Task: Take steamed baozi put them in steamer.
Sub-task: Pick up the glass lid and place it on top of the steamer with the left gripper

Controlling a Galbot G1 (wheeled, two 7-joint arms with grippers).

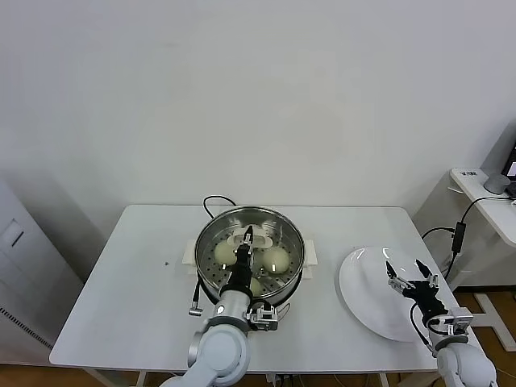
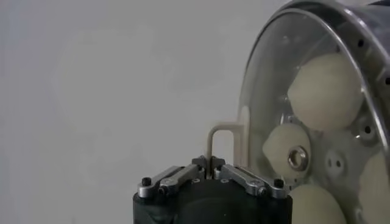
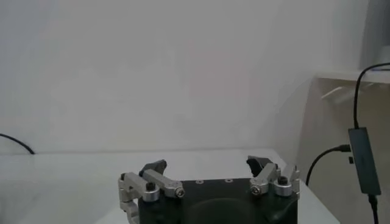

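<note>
The steel steamer [image 1: 208,235] stands mid-table on its white base, with the round glass lid [image 1: 266,230] over it. Three pale baozi show through the glass: one [image 1: 223,255], another [image 1: 276,258] and a third [image 1: 256,285]. My left gripper [image 1: 248,239] is shut on the lid's cream handle [image 2: 222,135]. In the left wrist view the gripper [image 2: 211,163] pinches the thin handle, and the lid [image 2: 268,73] and baozi [image 2: 326,91] lie beside it. My right gripper [image 1: 409,277] is open and empty above the white plate [image 1: 363,300]; it also shows in the right wrist view [image 3: 210,167].
The steamer's black cord [image 1: 216,201] loops behind the pot, and another cable's end [image 1: 194,308] shows at front left. A side table [image 1: 484,197] with a hanging cable [image 1: 459,238] stands at the right. The white table [image 1: 137,274] runs wide on the left.
</note>
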